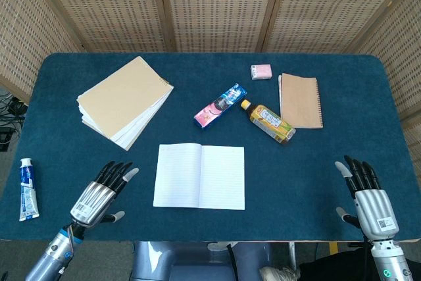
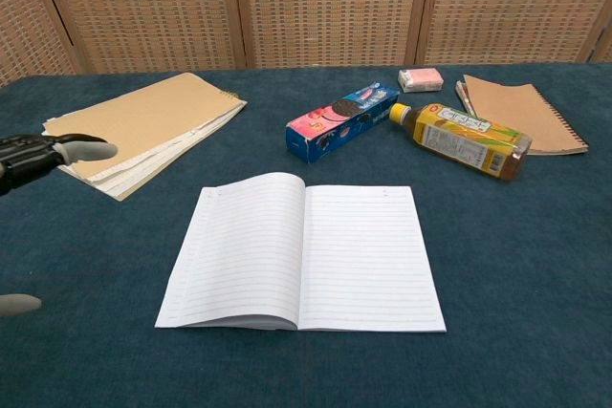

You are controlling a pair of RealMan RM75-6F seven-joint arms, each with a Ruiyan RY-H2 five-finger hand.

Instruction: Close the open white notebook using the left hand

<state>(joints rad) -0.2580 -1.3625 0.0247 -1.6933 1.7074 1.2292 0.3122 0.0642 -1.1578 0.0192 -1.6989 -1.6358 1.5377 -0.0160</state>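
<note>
The open white lined-paper notebook (image 1: 199, 177) lies flat at the table's near centre — nothing has been closed yet. The left hand (image 1: 99, 195) is seen just beside its left page, fingers spread and empty — the grasp and fold remain to be done.

The left hand (image 1: 99, 195) hovers flat with its fingers (image 1: 117, 174) spread, holding nothing. The right hand (image 1: 368, 197) likewise shows straight, parted fingers.

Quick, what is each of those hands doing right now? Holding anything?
Left hand: open, fingers spread, holding nothing, left of the white notebook.
Right hand: open, fingers spread, holding nothing.
</note>
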